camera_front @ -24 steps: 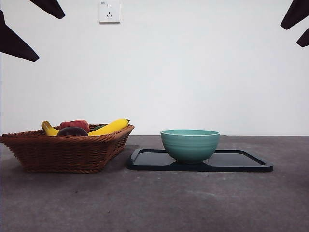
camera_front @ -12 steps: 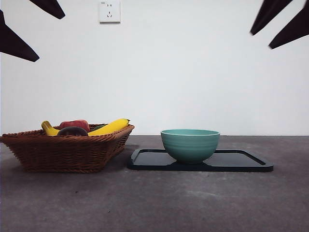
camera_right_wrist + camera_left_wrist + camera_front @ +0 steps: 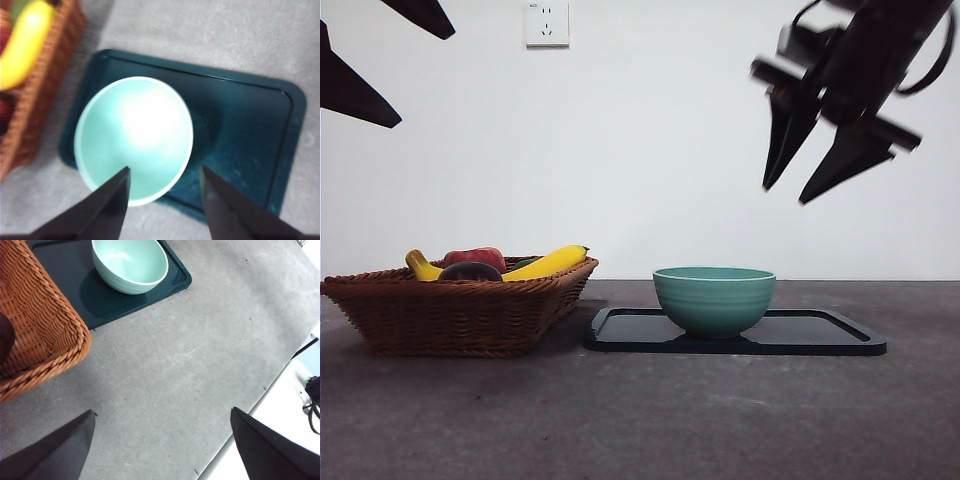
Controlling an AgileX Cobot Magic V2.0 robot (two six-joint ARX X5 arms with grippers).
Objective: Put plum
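Observation:
The plum (image 3: 470, 272), dark maroon and glossy, lies in the wicker basket (image 3: 460, 318) at the left, beside a red fruit (image 3: 475, 258) and yellow bananas (image 3: 546, 264). My right gripper (image 3: 785, 195) hangs open and empty high above the right part of the teal bowl (image 3: 713, 299). In the right wrist view its jaws (image 3: 165, 169) frame the bowl (image 3: 132, 135) from above. My left gripper (image 3: 162, 410) is open and empty, high over bare table beside the basket (image 3: 45, 330); it shows only as black tips (image 3: 360, 100) at the front view's top left corner.
The bowl stands on the left half of a dark tray (image 3: 820, 335), right of the basket. A banana (image 3: 25, 40) and the basket's rim (image 3: 35, 125) show in the right wrist view. The table's edge (image 3: 250, 410) runs close to the left gripper.
The right arm has come down and leftward from the top right corner to above the bowl. The left arm, the basket, the fruit and the bowl have not moved.

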